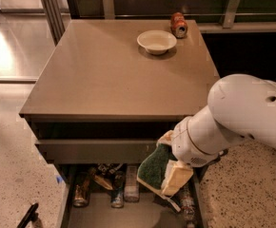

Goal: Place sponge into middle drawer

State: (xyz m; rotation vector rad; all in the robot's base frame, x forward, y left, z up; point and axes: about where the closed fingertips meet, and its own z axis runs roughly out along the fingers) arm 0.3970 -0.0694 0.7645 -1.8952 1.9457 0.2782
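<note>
The sponge (153, 169), dark green face toward the camera with a thin yellow edge, is held in my gripper (167, 164). Cream foam fingers (176, 177) clamp it from both sides. The gripper hangs in front of the cabinet's right side, above the open middle drawer (71, 213). That drawer is a grey tray pulled out at the bottom, holding cans, bottles and wrappers along its back. The sponge is in the air above the drawer's right part, not touching its contents.
A drawer with a long grey front panel (95, 151) sits slightly open above the tray. On the tan cabinet top (104, 75) stand a white bowl (156, 41) and a red can (178, 24). A black object (27, 216) lies on the floor at lower left.
</note>
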